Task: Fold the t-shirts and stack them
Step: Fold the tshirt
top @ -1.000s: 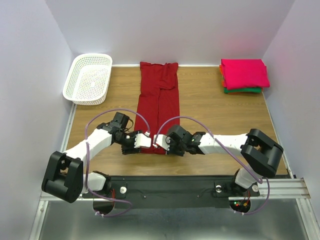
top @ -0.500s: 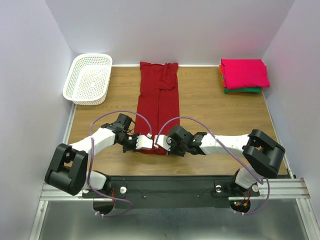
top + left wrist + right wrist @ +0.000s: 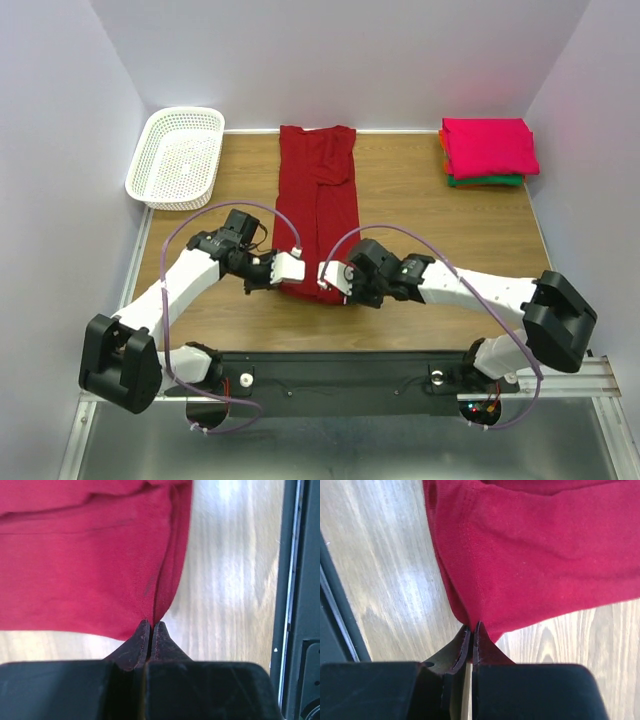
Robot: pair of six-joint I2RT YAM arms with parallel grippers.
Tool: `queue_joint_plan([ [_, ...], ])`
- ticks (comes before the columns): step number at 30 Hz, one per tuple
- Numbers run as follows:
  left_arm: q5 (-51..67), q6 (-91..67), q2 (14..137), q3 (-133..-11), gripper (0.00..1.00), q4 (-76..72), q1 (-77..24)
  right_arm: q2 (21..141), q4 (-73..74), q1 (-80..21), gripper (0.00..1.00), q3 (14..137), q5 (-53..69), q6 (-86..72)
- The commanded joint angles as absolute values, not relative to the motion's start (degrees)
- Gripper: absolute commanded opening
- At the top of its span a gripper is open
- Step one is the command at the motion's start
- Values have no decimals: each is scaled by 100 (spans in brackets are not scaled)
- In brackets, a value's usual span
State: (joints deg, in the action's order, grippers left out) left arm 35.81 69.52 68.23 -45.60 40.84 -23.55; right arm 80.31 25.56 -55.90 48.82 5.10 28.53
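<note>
Our left gripper [image 3: 289, 268] and right gripper [image 3: 333, 275] were each pinched shut on a near hem corner of the crimson t-shirt [image 3: 318, 205], which lay as a long strip mid-table. The folded stack [image 3: 488, 148] of pink, orange and green shirts sat far right. We judged this shirt's crosswise folds and stacking not yet done.

White lattice basket [image 3: 176, 156] — far-left corner, wooden table [image 3: 420, 215]

The left gripper [image 3: 151, 630] was clamped right on the shirt [image 3: 85, 565], jaws pressed flat together over the folded edge at its near corner (no gap between them at all). Red cloth filled the upper left, doubled along that edge. The pale wood table [image 3: 225, 580] lay to the right, a black rail [image 3: 300, 605] beyond it.
</note>
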Motion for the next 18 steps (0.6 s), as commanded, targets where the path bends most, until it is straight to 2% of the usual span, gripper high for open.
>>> queue_joint_plan([
  [1,3700,6619,7030,-5114,0,4079,-2241,8269,2751,-4942,1,5491,369,3365],
  [6,3542,6557,7663,-5905,0,3560,-1935,8902,2742,-4220,1,6423,492,4182],
  [18,3419,6855,10526,-8663,0,3525,-1240,11282,2637,-2963,1,8821,984,5299],
])
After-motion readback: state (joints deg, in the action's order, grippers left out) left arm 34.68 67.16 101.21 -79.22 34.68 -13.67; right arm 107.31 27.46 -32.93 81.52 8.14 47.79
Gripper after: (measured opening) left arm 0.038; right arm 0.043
